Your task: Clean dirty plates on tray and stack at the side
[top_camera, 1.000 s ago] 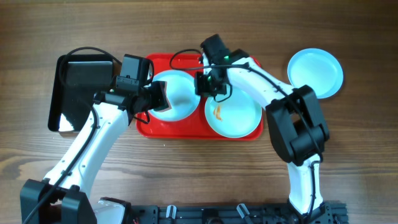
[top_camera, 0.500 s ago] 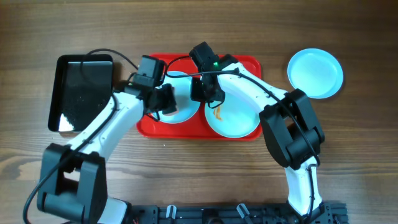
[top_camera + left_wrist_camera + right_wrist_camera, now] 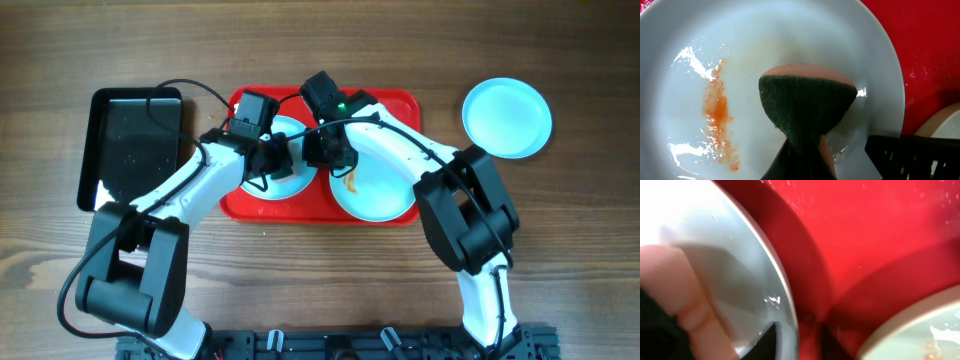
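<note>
**Sponge pressed on one plate, right jaws at its rim**

The red tray [image 3: 238, 203] lies at the middle of the table and carries two of the three plates. The near-left plate [image 3: 290, 186] sits in the tray's left half. The second plate [image 3: 385, 192] sits in its right half, close to the front rim. The third plate [image 3: 506, 117] lies on the bare wood well off the tray's right end. A black tray [image 3: 130, 150] stands just off the red tray's left end.

The left gripper [image 3: 280, 158] hangs over the tray's left half, clamped tight on a sponge [image 3: 807, 105]. The sponge's dark green scouring face is turned away from the floor of the near-left plate. An orange smear [image 3: 716, 112] runs down that plate beside the sponge, apart from it, with wet glints around it. The second plate also bears a small orange streak [image 3: 350, 180] near its left edge.

The right gripper [image 3: 328, 152] reaches to the middle of the tray, between the two plates. Its wrist view is blurred, but the jaws stand narrowly apart astride the near-left plate's rim. One dark tip is on the plate side and the other over the red tray floor. No pinch on the rim shows.
</note>
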Robot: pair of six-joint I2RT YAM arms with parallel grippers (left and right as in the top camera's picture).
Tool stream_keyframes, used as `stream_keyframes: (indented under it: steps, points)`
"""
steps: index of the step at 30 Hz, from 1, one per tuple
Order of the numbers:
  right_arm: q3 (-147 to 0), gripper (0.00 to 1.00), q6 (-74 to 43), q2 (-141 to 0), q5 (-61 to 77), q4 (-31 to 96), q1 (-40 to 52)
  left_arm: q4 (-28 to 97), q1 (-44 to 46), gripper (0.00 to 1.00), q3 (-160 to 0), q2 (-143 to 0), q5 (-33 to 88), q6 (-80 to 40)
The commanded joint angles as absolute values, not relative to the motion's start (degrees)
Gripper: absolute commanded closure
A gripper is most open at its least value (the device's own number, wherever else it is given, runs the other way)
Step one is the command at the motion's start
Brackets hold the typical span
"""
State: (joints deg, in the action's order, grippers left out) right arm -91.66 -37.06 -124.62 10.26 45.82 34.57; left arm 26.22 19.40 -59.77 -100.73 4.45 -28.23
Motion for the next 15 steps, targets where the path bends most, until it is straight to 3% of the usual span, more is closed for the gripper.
stream_keyframes:
  steps: [1, 2, 3, 5, 7, 15]
  points:
    - [-94.13, 0.54, -34.30, -120.22, 10.35, 47.24, 35.38, 25.63, 19.77, 0.96, -59.99, -102.00, 1.96, -28.80]
    - [-94.17, 0.38, -33.17, -119.07, 10.33, 47.11, 35.33, 25.65, 19.77, 0.96, -59.99, -102.48, 1.08, -28.77]
    - [-94.17, 0.36, -31.68, -118.39, 10.37, 46.50, 35.18, 25.69, 19.77, 0.96, -59.99, -102.94, 0.99, -28.77]
    - [-94.17, 0.36, -26.68, -117.97, 10.28, 42.74, 34.89, 25.69, 19.77, 0.96, -59.99, -103.55, 0.99, -28.80]
    - [-94.15, 0.44, -25.50, -118.67, 7.33, 39.27, 34.85, 25.71, 19.77, 0.96, -59.99, -103.68, 0.99, -28.80]
    - [-94.11, 0.45, -24.12, -120.97, 3.07, 34.59, 32.36, 26.33, 19.77, 0.96, -59.99, -103.68, 0.99, -28.80]
